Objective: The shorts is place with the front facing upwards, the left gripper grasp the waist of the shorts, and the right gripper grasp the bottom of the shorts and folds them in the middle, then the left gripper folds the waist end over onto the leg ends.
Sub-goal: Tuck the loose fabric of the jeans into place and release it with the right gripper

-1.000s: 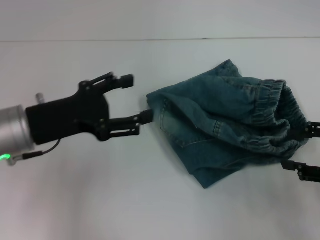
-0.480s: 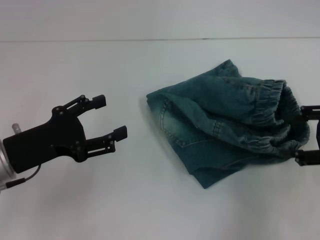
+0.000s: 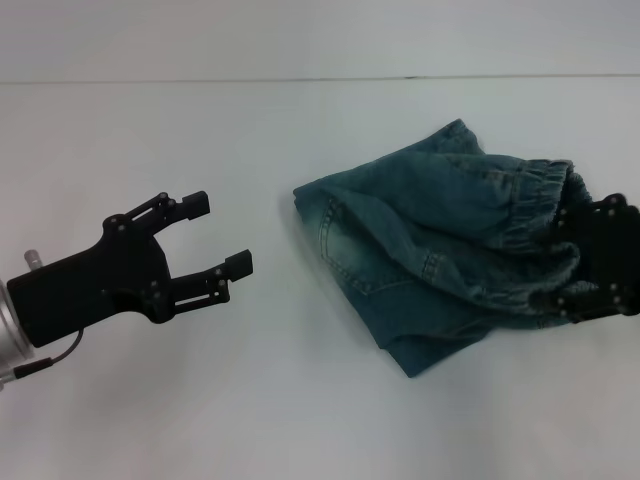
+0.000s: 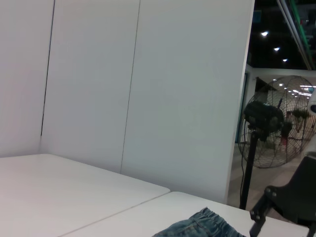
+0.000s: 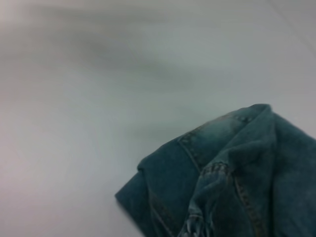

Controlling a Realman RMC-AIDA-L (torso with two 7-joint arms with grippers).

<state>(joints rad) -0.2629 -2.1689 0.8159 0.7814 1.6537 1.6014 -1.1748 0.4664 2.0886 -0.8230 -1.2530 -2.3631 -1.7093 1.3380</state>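
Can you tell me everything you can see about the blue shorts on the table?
The shorts are blue-green denim with paler faded patches and orange-brown stitching. They lie crumpled in a loose folded heap on the white table, right of the middle. The ruffled elastic waist is at the right side, where the right gripper sits against it. The left gripper is open and well apart from them.

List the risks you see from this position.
1. The shorts lie in a bunched heap rather than a flat fold, so any further fold may stack crookedly.
2. The right gripper sits against the ruffled waist; pulling away could snag and drag it, undoing the fold.
3. The left gripper is open and well clear of the cloth, so nothing pins the far edge if the shorts slide.
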